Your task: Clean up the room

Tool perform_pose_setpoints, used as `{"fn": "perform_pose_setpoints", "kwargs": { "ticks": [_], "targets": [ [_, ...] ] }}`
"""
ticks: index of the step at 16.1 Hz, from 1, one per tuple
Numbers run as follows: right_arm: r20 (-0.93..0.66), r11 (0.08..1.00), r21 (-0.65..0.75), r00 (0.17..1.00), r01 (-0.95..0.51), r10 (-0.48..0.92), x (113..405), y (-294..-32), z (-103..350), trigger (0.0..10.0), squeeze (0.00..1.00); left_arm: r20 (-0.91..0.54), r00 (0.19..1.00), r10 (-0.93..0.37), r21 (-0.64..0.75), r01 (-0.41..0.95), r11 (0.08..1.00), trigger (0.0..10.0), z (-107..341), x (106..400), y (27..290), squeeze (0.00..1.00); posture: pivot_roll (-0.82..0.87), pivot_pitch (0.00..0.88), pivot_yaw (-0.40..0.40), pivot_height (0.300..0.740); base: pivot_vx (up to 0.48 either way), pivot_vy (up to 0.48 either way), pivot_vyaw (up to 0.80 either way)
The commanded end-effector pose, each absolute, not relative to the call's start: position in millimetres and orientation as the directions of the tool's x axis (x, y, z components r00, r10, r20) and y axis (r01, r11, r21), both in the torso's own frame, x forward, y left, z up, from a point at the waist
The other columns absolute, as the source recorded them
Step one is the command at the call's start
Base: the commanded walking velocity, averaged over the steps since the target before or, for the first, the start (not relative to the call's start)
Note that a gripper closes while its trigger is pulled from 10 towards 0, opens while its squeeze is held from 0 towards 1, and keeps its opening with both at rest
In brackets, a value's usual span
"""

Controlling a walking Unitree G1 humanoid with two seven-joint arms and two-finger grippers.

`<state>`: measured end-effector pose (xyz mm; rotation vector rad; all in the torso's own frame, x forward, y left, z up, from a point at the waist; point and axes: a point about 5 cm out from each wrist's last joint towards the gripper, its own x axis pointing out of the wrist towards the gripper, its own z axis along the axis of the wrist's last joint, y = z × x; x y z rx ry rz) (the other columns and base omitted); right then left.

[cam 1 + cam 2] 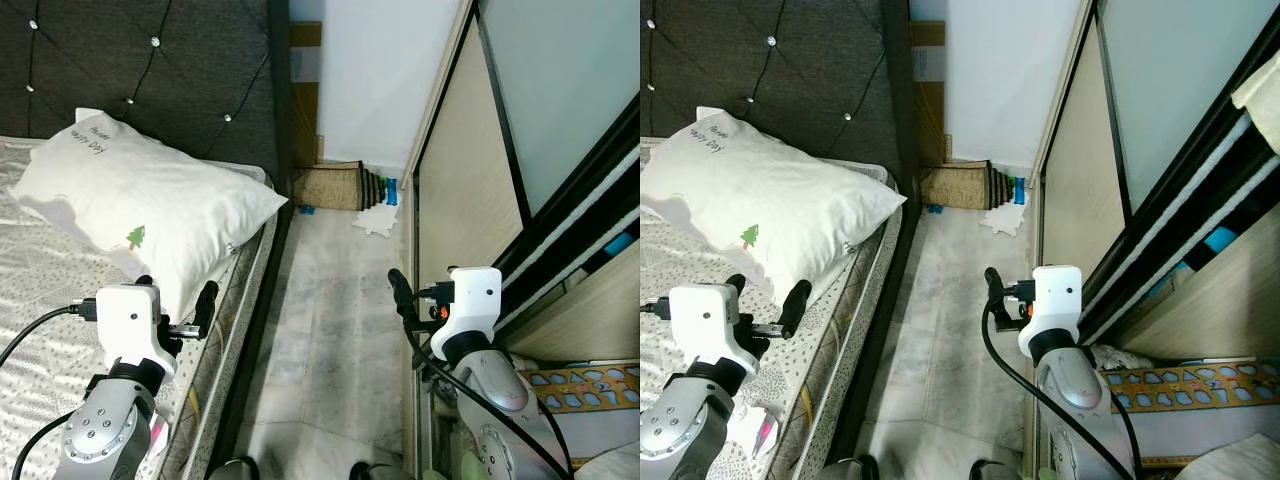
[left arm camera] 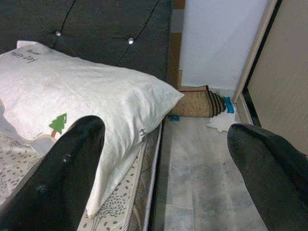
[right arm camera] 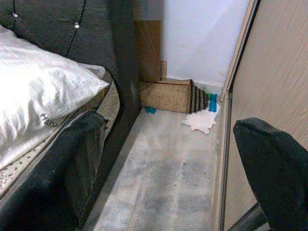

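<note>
Nearest in the left eye view are the two grippers, raised side by side. Over the edge of the bed (image 1: 50,270) hangs the left gripper (image 1: 180,310); the right gripper (image 1: 405,300) hangs over the strip of grey floor (image 1: 330,330) between the bed and the wardrobe (image 1: 470,190). Both pairs of fingers are spread wide. A white pillow (image 1: 140,210) with a small green tree print lies on the mattress against the dark tufted headboard (image 1: 150,70). At the far end of the floor strip, against the wall, lies a rolled-up mat (image 1: 340,187), with a blue object (image 1: 392,190) and a white scrap (image 1: 378,220) just beside it (the scrap looks like crumpled cloth or paper).

From the right eye, a patterned sheet with cut-out shapes (image 1: 1190,388) lies low beside the wardrobe's sliding track.

Through the left wrist camera, the left gripper's jaws stand wide, nothing between them; one finger (image 2: 62,178) shows in front of the pillow and the other over the floor.

Through the right wrist camera, the right gripper's jaws are also wide and empty, with the mat, the blue object and the white scrap visible beyond them on the floor. A small blue bit (image 3: 150,110) lies by the bed's corner.
</note>
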<state>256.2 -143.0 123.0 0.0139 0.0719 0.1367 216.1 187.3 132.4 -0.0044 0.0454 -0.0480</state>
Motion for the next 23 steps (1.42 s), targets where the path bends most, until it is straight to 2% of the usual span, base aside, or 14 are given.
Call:
{"fn": "perform_pose_setpoints", "kwargs": {
  "ticks": [1,7,8,9,10,13,15,17,21,23],
  "targets": [
    [-0.093,0.992,0.018,0.988,-0.124,0.125,255,-144,119,10.0,0.0,-0.066,0.997,-0.042,0.009,0.043,0.999,10.0,128,215,190,0.0,0.01,0.158,-0.009,0.74,0.0,0.0,0.0],
    [-0.093,0.992,0.018,0.988,-0.124,0.125,255,-144,119,10.0,0.0,-0.066,0.997,-0.042,0.009,0.043,0.999,10.0,128,215,190,0.0,0.01,0.158,-0.009,0.74,0.0,0.0,0.0],
    [-0.099,0.992,0.021,0.987,-0.126,0.127,255,-143,119,10.0,0.0,-0.065,0.997,-0.042,0.011,0.042,0.999,10.0,128,215,190,0.0,0.0,0.0,0.0,0.74,0.0,0.0,0.0],
    [0.037,0.992,0.006,0.991,-0.126,0.126,292,-141,143,10.0,0.0,0.079,0.995,-0.066,-0.021,0.067,0.998,10.0,155,256,161,0.0,-0.02,0.0,-0.014,0.74,0.0,0.0,0.0],
    [0.079,0.993,0.017,0.99,-0.116,0.114,305,-140,152,10.0,0.0,0.125,0.99,-0.065,-0.036,0.07,0.997,10.0,166,272,148,0.0,-0.02,0.0,-0.011,0.74,0.0,0.0,0.0],
    [0.067,0.993,0.051,0.993,-0.103,0.099,300,-138,151,10.0,0.0,0.084,0.995,-0.049,-0.029,0.051,0.998,10.0,160,272,143,0.0,-0.01,0.005,-0.015,0.74,0.0,0.0,0.0],
    [0.054,0.991,0.067,0.992,-0.116,0.112,298,-133,145,10.0,0.0,0.085,0.996,-0.038,-0.029,0.04,0.999,10.0,158,268,145,0.0,0.02,0.041,-0.031,0.74,0.0,0.0,0.0],
    [0.061,0.989,0.069,0.99,-0.13,0.126,290,-128,142,10.0,0.0,0.081,0.996,0.024,-0.025,-0.022,0.999,10.0,153,250,161,0.0,0.03,0.058,-0.03,0.74,0.0,0.0,0.0],
    [-0.01,0.999,-0.01,0.999,-0.051,0.051,254,-161,126,10.0,0.0,-0.067,0.997,0.045,0.031,-0.043,0.999,10.0,118,195,185,0.0,0.02,0.109,-0.029,0.74,0.0,0.0,0.0],
    [-0.058,0.999,-0.033,0.998,0.002,-0.003,243,-172,116,10.0,0.0,-0.111,0.994,0.01,0.015,-0.009,1.0,10.0,109,185,185,0.0,0.01,0.12,-0.035,0.74,0.0,0.0,0.0]
  ]
}}
